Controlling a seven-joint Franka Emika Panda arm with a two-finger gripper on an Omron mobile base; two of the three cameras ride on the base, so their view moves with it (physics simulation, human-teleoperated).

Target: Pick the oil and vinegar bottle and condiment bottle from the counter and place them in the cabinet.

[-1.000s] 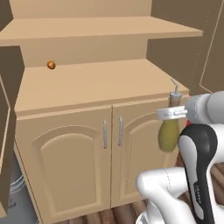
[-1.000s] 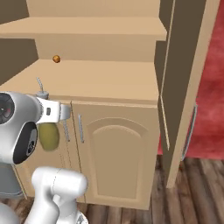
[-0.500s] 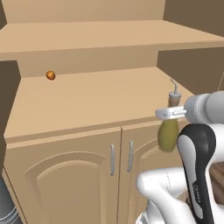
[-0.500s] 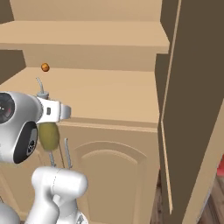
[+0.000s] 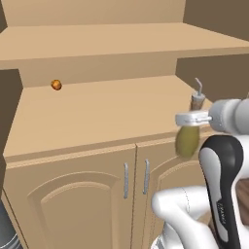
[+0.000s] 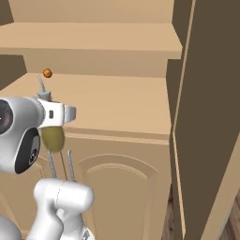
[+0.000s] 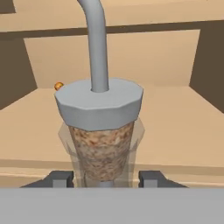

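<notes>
The gripper (image 5: pixel 193 118) is pinching the narrow neck of the oil and vinegar bottle (image 5: pixel 187 140), its white fingers pressing in from both sides just under the stopper. In the hand view the two dark fingertips (image 7: pixel 60 178) are flanking a speckled, cork-like plug sitting inside the clear neck, and a flat-sided grey collar is capping it, with a thin curved metal spout (image 7: pixel 97 41) rising from the top. The olive-green, pear-shaped body is hanging below the fingers in front of the cabinet (image 5: pixel 97 116), level with the front edge of its lower shelf and in front of the shelf's middle, touching no surface. Below that edge, two arched-panel doors (image 5: pixel 73 204) are standing closed, with slim metal handles (image 5: pixel 126 180) side by side at the seam. The shelf itself is showing smooth, light-tan wood. Farther back, near the rear left corner, a small round orange object (image 5: pixel 56 85) is resting on the shelf. Above it, a second plank shelf (image 5: pixel 121 44) is spanning the unit.
</notes>
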